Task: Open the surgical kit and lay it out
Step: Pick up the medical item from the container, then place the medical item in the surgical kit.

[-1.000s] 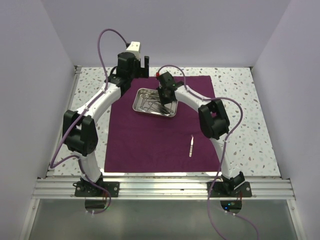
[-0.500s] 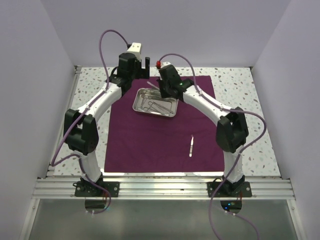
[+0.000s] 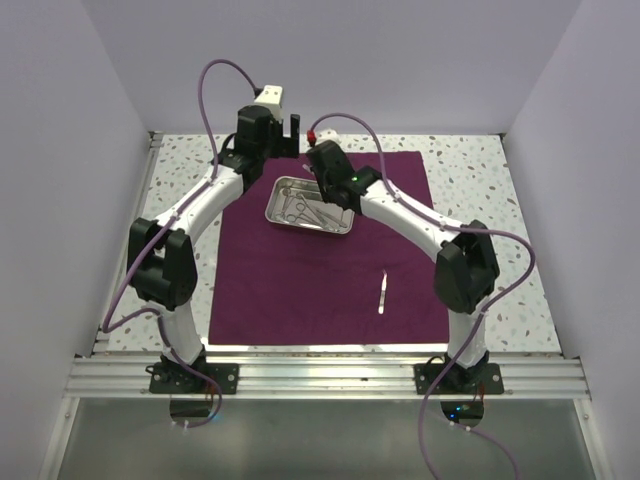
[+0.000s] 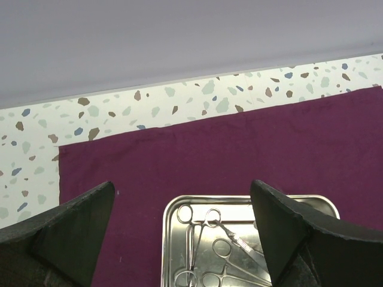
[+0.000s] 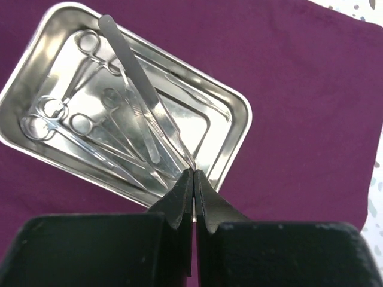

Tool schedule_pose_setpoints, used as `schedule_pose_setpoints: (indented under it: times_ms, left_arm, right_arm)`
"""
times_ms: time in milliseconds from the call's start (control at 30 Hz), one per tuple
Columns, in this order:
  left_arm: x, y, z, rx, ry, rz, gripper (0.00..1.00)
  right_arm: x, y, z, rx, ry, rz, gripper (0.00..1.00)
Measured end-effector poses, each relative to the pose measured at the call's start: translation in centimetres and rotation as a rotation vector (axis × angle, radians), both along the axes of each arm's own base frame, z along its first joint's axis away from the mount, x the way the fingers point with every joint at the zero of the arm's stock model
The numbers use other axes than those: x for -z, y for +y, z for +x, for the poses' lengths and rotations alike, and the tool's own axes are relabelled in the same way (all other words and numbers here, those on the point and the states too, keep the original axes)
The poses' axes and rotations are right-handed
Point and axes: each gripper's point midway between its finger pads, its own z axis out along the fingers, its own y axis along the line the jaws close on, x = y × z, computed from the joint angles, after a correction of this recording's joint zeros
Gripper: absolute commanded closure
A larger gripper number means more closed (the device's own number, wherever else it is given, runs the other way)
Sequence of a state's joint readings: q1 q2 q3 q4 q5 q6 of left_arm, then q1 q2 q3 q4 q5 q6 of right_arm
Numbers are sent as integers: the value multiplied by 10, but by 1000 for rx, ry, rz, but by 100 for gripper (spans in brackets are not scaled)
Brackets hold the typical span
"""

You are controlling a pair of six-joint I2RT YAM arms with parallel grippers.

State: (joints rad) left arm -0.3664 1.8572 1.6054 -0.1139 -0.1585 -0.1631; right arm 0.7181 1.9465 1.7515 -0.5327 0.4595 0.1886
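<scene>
The dark purple cloth [image 3: 300,280] lies spread flat on the table. The steel tray [image 3: 272,212] stands on its far half and holds several silver scissors and forceps [image 5: 72,119], which also show in the left wrist view [image 4: 206,236]. My right gripper [image 3: 318,172] hovers over the tray's far edge, shut [image 5: 194,174] on a long pair of silver tweezers [image 5: 137,78] that hangs above the tray [image 5: 239,128]. My left gripper [image 3: 290,125] is open and empty [image 4: 179,239], above the cloth's far edge behind the tray [image 4: 169,215]. One silver instrument [image 3: 382,293] lies on the cloth at the near right.
Speckled tabletop [image 3: 480,200] borders the cloth on the left, far and right sides. Lilac walls close in the left, back and right. A metal rail [image 3: 320,375] with both arm bases runs along the near edge.
My right gripper has risen from inside the tray and moved toward the tray's far edge, carrying the tweezers. The left arm has not moved.
</scene>
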Motion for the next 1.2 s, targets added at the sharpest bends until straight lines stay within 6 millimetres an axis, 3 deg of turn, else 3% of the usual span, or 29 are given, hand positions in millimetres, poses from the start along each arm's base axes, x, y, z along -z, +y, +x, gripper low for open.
schedule_pose_setpoints:
  times_ms: [133, 233, 400, 533, 667, 900, 1033, 1200]
  left_arm:
    - [0, 0, 0, 1, 0, -1, 1]
    - [0, -1, 0, 3, 1, -2, 1]
    - [0, -2, 0, 8, 1, -4, 0]
    - [0, -3, -1, 16, 3, -7, 0]
    - [0, -4, -1, 24, 4, -10, 1]
    - [0, -8, -2, 40, 8, -26, 0]
    - [0, -10, -3, 46, 11, -34, 1]
    - [0, -13, -4, 54, 13, -38, 1]
  right_arm:
    - [13, -10, -4, 28, 12, -49, 100]
    - [27, -26, -18, 54, 42, -91, 100]
    - [40, -76, -76, 136, 106, -85, 100]
    - [38, -117, -128, 256, 101, 40, 100]
    - [61, -144, -171, 370, 129, 139, 100]
    - [111, -171, -225, 542, 204, 219, 100]
    - [119, -181, -247, 620, 210, 288, 100]
    - [126, -182, -256, 669, 218, 345, 100]
